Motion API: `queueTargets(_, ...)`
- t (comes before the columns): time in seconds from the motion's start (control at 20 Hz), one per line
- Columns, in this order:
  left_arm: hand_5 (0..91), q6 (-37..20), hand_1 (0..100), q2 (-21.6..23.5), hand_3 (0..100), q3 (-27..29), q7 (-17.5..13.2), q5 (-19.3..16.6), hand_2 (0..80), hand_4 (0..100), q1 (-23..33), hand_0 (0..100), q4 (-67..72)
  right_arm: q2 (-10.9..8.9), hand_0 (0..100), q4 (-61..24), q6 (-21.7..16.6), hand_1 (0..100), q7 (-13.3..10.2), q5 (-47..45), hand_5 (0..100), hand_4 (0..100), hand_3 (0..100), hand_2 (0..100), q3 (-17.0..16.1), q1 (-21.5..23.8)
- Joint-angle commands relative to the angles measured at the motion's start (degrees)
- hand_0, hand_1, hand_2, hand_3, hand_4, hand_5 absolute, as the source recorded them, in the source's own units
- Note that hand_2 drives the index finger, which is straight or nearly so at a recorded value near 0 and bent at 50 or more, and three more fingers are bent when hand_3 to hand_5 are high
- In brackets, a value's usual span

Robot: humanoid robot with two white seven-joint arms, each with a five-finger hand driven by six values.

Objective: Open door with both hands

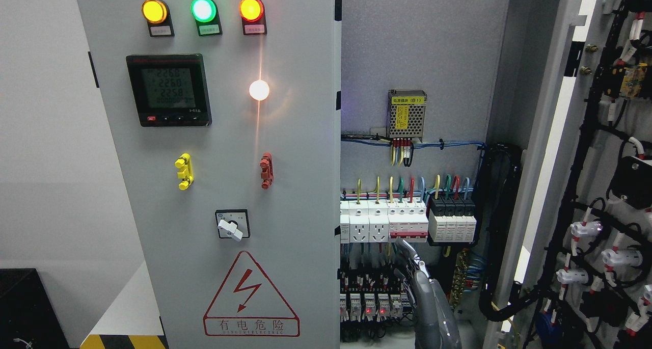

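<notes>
Doors: right door (586, 186) is swung wide open, its wired back side facing us; left door (214, 186) looks shut, probably next up.
Cabinet guts: breakers (387, 221) and the power supply (406, 113) are fully exposed, so I'd say half the job's done.
Hand: one grey hand (425, 293) pokes up at the bottom edge right of middle, inside the opening. It belongs to the right arm.
Pose: upright, fingers (407, 252) pointing up, looks like it's touching nothing.
Fingers: can't honestly tell if they're spread or together.
</notes>
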Motion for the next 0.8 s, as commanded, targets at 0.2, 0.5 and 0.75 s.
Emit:
queueTargets(0.2, 0.0, -0.02, 0, -0.09, 0, -0.01, 0.0, 0.0, 0.0, 0, 1.76, 0, 0.06, -0.16, 19, 4.41, 1.36, 0, 0.2, -1.91, 0, 0, 0, 0, 2.76, -6.77)
queueTargets(0.5, 0.0, -0.02, 0, -0.09, 0, -0.01, 0.0, 0.0, 0.0, 0, 1.85, 0, -0.03, -0.16, 19, 11.35, 1.28, 0, 0.38, -2.09, 0, 0, 0, 0, 2.59, -12.05)
queueTargets(0.75, 0.0, -0.02, 0, -0.09, 0, -0.01, 0.0, 0.0, 0.0, 0, 1.85, 0, -0.03, -0.25, 19, 12.76, 1.19, 0, 4.42, -2.09, 0, 0, 0, 0, 2.23, -14.16)
